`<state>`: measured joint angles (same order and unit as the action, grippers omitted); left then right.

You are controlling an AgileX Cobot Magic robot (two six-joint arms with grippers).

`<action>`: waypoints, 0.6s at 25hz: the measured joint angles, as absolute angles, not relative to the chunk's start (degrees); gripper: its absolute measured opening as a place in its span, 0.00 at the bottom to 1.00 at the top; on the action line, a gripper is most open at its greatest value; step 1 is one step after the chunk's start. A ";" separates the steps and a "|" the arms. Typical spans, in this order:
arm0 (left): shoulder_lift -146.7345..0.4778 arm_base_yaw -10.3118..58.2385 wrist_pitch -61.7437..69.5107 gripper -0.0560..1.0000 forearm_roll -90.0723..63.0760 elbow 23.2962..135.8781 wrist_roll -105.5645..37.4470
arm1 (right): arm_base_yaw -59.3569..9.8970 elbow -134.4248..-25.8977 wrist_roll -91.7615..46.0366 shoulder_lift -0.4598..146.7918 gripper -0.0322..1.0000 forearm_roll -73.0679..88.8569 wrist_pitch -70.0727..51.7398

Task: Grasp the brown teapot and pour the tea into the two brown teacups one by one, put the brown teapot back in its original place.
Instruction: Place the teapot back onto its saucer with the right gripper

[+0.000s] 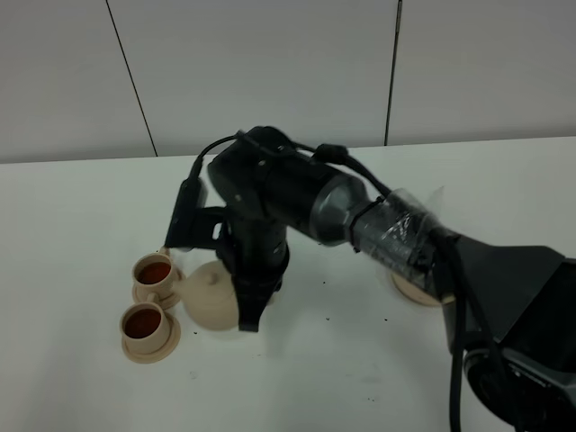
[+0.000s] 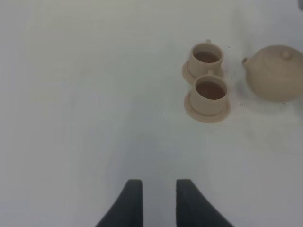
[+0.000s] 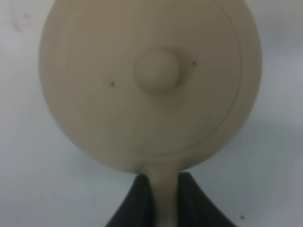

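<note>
Right hand [image 3: 165, 198] is clamped on the brown teapot [image 3: 149, 80] by its handle, just beside the two brown teacups [image 2: 207, 80], both already dark with tea; left hand [image 2: 158, 198] hangs empty, slightly parted, well apart; swinging toward the disc [image 1: 416, 290], the spout could clip a cup.

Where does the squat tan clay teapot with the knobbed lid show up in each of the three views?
Exterior high: tan clay teapot lower centre-left, under the right arm, right of the two full tan teacups.
Left wrist: far right edge, beside the same cups.
Right wrist: fills the picture, handle between the right tool.
Shared landmark: the knobbed lid.
</note>
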<state>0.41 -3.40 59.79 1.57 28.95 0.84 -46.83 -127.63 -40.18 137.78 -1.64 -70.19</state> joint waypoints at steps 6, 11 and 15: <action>0.41 -3.40 59.79 0.28 1.57 28.95 0.84 | -42.04 -127.63 -39.95 134.23 0.12 -1.29 -70.19; 0.41 -3.40 59.79 0.28 1.57 28.95 0.79 | -36.94 -122.03 -39.13 129.58 0.12 -0.64 -69.99; 0.41 -3.40 59.79 0.28 1.57 28.95 0.79 | -32.47 -114.02 -39.08 124.33 0.12 -0.45 -70.05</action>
